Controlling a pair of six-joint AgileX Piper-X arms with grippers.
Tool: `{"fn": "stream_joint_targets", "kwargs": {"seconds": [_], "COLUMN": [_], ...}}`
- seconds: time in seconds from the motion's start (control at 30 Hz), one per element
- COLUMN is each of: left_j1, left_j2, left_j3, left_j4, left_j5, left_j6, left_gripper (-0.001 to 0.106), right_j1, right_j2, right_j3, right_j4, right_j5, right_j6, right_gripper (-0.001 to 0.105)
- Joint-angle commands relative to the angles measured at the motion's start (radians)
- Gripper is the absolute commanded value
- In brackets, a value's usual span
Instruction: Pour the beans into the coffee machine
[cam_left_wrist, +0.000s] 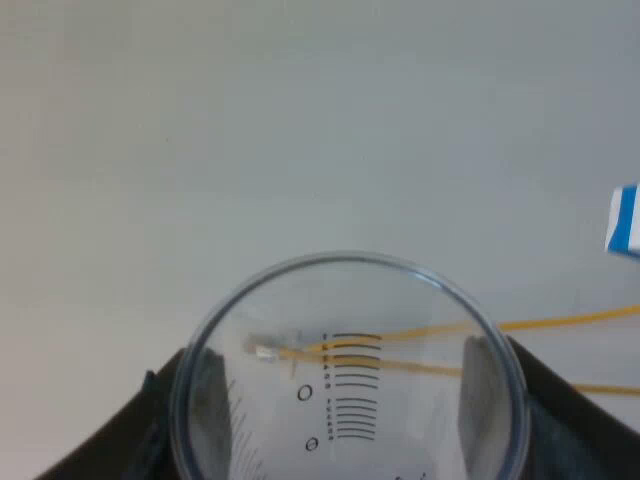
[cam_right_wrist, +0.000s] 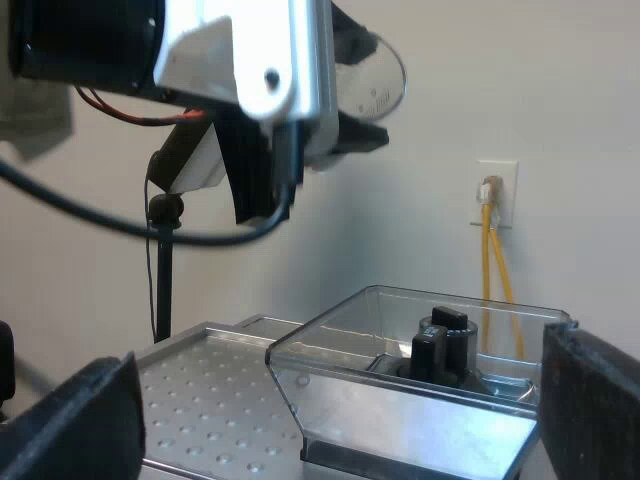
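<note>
Pale wall (cam_right_wrist: 560, 80) backs everything, with a socket (cam_right_wrist: 497, 190) and two yellow cables (cam_right_wrist: 492, 270) hanging from it. Below stands the espresso machine (cam_right_wrist: 210, 390), its perforated metal top beside the clear bean hopper (cam_right_wrist: 350, 340), which has a black knob (cam_right_wrist: 445, 345) at its middle. Whether a lid covers the hopper cannot be told.

My right gripper (cam_right_wrist: 335, 410) is low by the machine's top, its fingers spread wide with nothing between them. My left gripper (cam_left_wrist: 345, 385) is high above the machine, its two black fingers clamped on either side of the measuring glass (cam_left_wrist: 345, 330). The glass looks tipped well over, its round mouth facing sideways. I see no beans in it. A small blue and white object (cam_left_wrist: 625, 220) sits off near the wall.

The glass seems to hang more above the perforated top than above the hopper. Poured from there, beans would likely scatter across the metal instead. The height adds risk, since falling beans may bounce off the hopper's rim. A smooth glass held only by its sides could also slip as it turns.
</note>
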Motion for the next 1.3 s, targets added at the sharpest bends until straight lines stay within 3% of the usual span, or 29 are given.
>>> {"fn": "stream_joint_targets", "kwargs": {"seconds": [0.03, 0.5, 0.8, 1.0, 1.17, 1.3], "left_j1": [-0.006, -0.009, -0.009, -0.009, -0.009, -0.009], "left_j2": [0.007, 0.017, 0.017, 0.017, 0.017, 0.017], "left_j3": [-0.010, -0.010, -0.010, -0.010, -0.010, -0.010], "left_j4": [-0.017, -0.017, -0.017, -0.017, -0.017, -0.017], "left_j5": [-0.004, 0.013, 0.013, 0.061, 0.071, 0.071], "left_j6": [0.062, 0.138, 0.272, 0.307, 0.485, 0.510], "left_gripper": [0.005, 0.005, 0.005, 0.005, 0.005, 0.005], "right_j1": [0.001, 0.001, 0.001, 0.001, 0.001, 0.001], "right_j2": [-0.008, -0.008, -0.008, -0.008, -0.008, -0.008], "right_j3": [-0.011, -0.011, -0.011, -0.011, -0.011, -0.011], "right_j4": [-0.012, -0.012, -0.012, -0.012, -0.012, -0.012], "right_j5": [-0.003, -0.003, -0.003, -0.003, -0.003, -0.003], "right_j6": [-0.002, -0.002, -0.002, -0.002, -0.002, -0.002], "right_gripper": [0.081, 0.081, 0.081, 0.081, 0.081, 0.081]}}
